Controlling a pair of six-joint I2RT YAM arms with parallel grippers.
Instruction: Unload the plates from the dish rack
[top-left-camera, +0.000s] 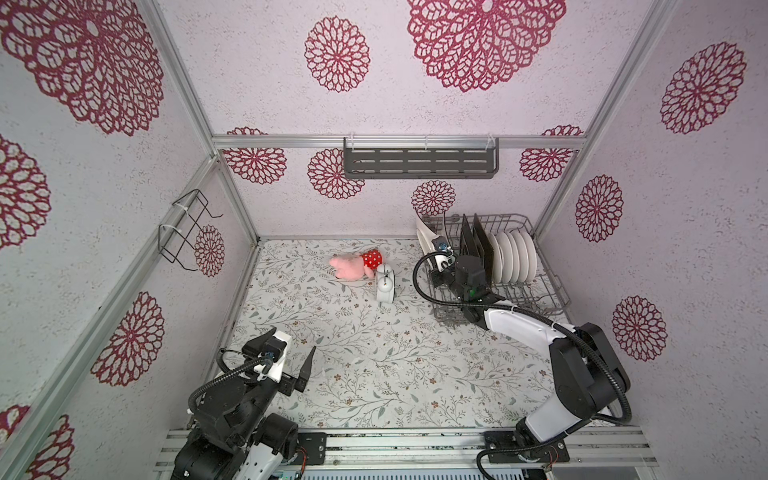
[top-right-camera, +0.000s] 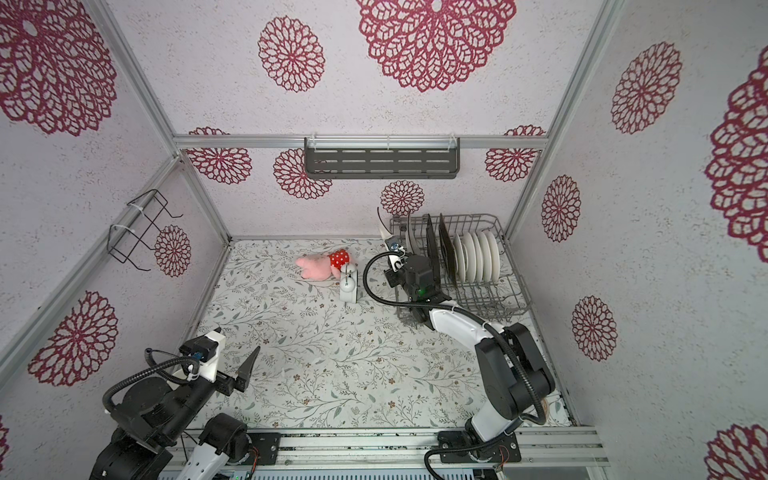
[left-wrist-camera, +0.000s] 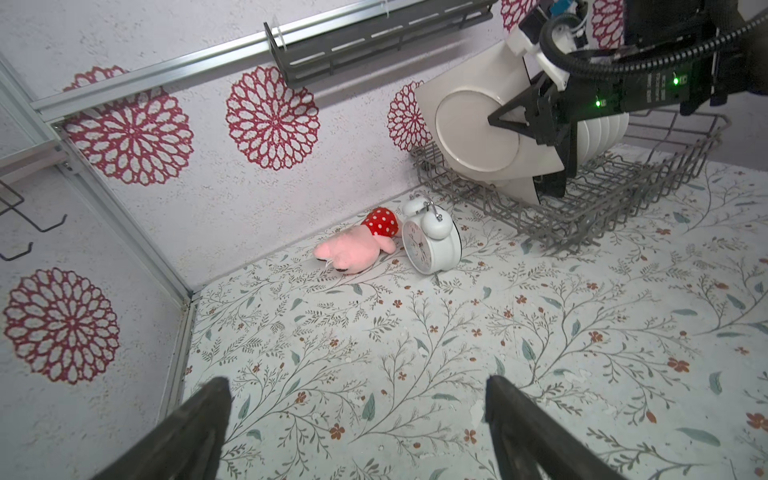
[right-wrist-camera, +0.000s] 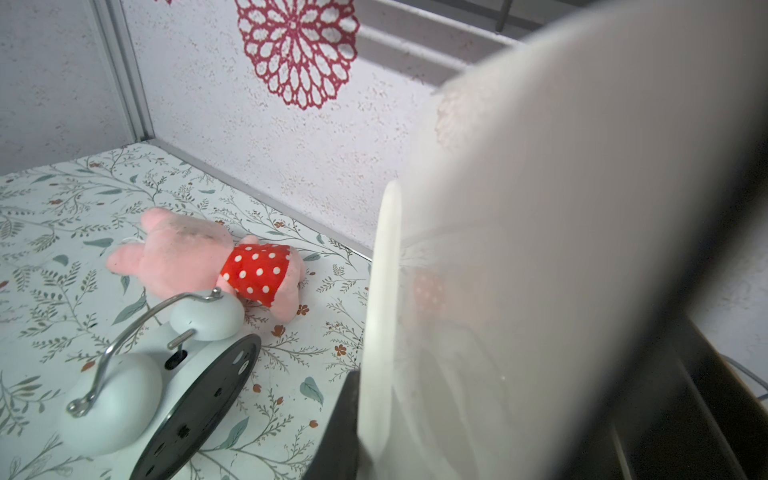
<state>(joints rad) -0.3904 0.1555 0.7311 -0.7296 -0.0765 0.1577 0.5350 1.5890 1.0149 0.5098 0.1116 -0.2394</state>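
The right gripper (left-wrist-camera: 515, 120) is clamped on the white rectangular plate (left-wrist-camera: 469, 104), which stands tilted at the left end of the grey wire dish rack (top-left-camera: 536, 286) in the table's far right corner. Dark square plates (top-left-camera: 478, 245) and round white plates (top-left-camera: 513, 255) stand upright in the rack beside it. The left gripper (left-wrist-camera: 357, 419) hangs wide open and empty above the floral tabletop (top-left-camera: 374, 365), well apart from the rack.

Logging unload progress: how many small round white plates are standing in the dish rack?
5 round white plates, as far as both top views show. They stand upright in one tight row in the back right part of the dish rack, beside two dark square plates. Overlap may hide another.
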